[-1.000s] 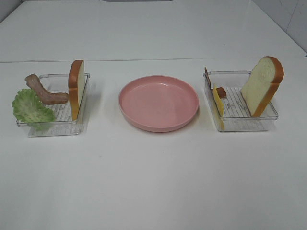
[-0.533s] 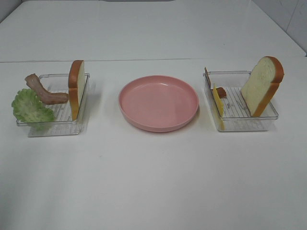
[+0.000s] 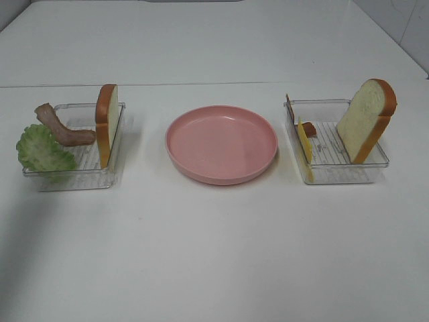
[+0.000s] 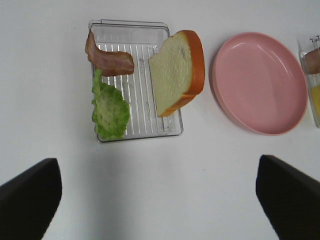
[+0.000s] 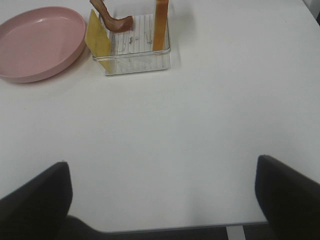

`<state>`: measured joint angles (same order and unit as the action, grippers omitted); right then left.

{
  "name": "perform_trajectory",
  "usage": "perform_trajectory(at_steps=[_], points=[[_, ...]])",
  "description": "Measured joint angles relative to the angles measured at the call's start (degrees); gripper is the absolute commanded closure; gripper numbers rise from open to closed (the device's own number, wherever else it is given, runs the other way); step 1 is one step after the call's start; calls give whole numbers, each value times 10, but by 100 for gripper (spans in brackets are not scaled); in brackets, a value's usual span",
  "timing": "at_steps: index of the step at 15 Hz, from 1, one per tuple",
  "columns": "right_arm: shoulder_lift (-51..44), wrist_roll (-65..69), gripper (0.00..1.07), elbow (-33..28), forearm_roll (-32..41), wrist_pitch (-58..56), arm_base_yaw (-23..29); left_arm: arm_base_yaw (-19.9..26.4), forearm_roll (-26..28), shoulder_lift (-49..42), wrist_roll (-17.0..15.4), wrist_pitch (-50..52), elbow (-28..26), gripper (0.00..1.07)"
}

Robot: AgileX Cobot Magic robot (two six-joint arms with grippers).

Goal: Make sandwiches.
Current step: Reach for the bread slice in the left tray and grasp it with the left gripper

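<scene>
In the exterior view, a clear left tray (image 3: 80, 178) holds a ruffled green lettuce leaf (image 3: 43, 151), a bacon strip (image 3: 64, 129) and a bread slice (image 3: 107, 124) standing on edge. A clear right tray (image 3: 342, 176) holds a yellow cheese slice (image 3: 306, 144), a small bacon piece (image 3: 309, 129) and a leaning bread slice (image 3: 365, 121). Neither arm shows in that view. My left gripper (image 4: 157, 200) hangs open above bare table short of the lettuce (image 4: 110, 107) and bread (image 4: 177, 70). My right gripper (image 5: 160, 200) is open and empty, well short of the cheese (image 5: 98, 40) and bread (image 5: 160, 25).
A round pink plate (image 3: 221, 143) sits empty between the two trays. White tabletop stretches in front of the trays; its near edge (image 5: 165, 227) shows in the right wrist view. A seam (image 3: 201, 84) runs across the table behind the trays.
</scene>
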<state>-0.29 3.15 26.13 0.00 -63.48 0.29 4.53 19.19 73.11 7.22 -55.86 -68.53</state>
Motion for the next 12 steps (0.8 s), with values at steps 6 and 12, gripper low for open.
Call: perform_trajectory(at_steps=[6, 12], points=[[0, 0, 11, 0, 0, 0, 0, -105, -50, 197, -101, -10, -127, 4], [0, 0, 11, 0, 0, 0, 0, -193, -127, 418, -196, -99, -339, 4]])
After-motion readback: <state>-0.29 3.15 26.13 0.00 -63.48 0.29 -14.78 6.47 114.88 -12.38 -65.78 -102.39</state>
